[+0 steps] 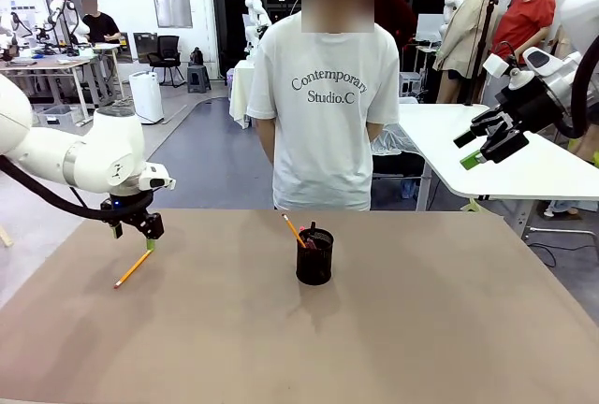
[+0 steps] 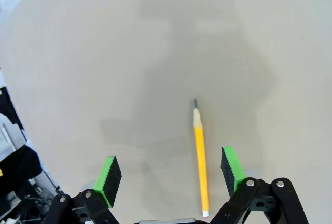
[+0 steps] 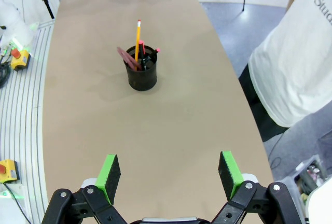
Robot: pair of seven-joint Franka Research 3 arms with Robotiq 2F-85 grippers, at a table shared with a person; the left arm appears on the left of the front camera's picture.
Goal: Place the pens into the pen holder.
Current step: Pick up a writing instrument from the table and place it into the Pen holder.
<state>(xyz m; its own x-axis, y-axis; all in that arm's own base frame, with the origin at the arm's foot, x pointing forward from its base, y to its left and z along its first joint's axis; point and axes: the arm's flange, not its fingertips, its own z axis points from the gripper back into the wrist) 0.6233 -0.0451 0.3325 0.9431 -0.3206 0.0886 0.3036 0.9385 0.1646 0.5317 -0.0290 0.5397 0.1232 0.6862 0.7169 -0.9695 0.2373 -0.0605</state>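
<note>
A yellow pencil (image 1: 132, 269) lies flat on the brown table (image 1: 421, 329) at the left. My left gripper (image 1: 133, 238) hangs open just above its far end. In the left wrist view the pencil (image 2: 201, 156) lies lengthwise between the green pads (image 2: 231, 166), nearer the right one, and nothing touches it. The black mesh pen holder (image 1: 314, 258) stands at the table's middle. It (image 3: 141, 74) holds a yellow pencil (image 3: 138, 36), a brownish-red pencil (image 3: 127, 58) and a black pen with red ends (image 3: 151, 55). My right gripper (image 1: 470, 150) is open and empty, raised high at the right.
A person in a white T-shirt (image 1: 323, 114) stands at the far edge behind the holder, hands out of sight. A white table (image 1: 524, 165) stands beyond the right corner. Bare tabletop lies in front of and to the right of the holder.
</note>
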